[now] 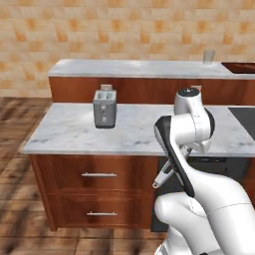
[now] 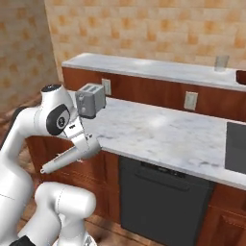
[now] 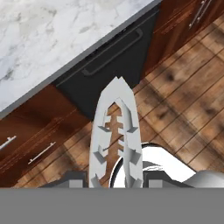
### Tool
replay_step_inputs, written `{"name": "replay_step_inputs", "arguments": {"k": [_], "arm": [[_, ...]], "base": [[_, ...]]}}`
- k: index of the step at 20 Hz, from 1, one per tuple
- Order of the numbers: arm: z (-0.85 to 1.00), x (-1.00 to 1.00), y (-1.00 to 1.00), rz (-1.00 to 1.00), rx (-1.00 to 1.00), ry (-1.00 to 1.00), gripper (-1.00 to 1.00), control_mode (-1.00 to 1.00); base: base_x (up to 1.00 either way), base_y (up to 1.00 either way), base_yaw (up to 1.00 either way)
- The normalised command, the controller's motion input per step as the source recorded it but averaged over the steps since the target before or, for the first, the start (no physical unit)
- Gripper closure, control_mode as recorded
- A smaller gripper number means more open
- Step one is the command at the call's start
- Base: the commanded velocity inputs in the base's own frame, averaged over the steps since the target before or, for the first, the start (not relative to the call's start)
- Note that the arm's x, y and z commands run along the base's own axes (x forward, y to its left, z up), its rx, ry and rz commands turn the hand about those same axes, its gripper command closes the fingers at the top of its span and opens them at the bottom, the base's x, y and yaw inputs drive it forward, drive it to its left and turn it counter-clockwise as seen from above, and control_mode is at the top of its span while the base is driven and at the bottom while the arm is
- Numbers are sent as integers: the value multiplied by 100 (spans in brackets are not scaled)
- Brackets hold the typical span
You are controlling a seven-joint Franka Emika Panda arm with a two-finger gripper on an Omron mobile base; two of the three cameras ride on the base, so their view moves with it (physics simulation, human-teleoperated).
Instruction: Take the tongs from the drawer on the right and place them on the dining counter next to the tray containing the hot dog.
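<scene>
Silver-grey metal tongs (image 3: 116,135), slim, with two long scalloped arms closed to a pointed end, are clasped in the tool (image 3: 114,180), whose small dark finger tips sit on both sides of the tongs, partway along their arms, while the free, toothed tips point away, over the wooden plank floor (image 3: 188,105). The tongs are judged light, stiff and slippery, so a hold across both arms near mid-length seems safest. Beyond them a black dishwasher front (image 3: 109,57) is seen under a pale marble worktop (image 1: 129,132) carrying a grey toaster (image 1: 104,108). Behind it, the long dining counter (image 1: 139,69) with its reddish-brown wood front is backed by a tan tiled wall (image 1: 124,30).
</scene>
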Motion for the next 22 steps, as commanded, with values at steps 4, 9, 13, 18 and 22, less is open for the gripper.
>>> {"name": "replay_step_inputs", "arguments": {"k": [4,9,13,18,22], "arm": [[0,0,0,0,0,0,100,100],[0,0,0,0,0,0,100,100],[0,0,0,0,0,0,100,100],[0,0,0,0,0,0,100,100],[0,0,0,0,0,0,100,100]], "base": [[0,100,-3],[0,100,-2],[0,100,-2],[0,100,-2],[0,100,-1]]}}
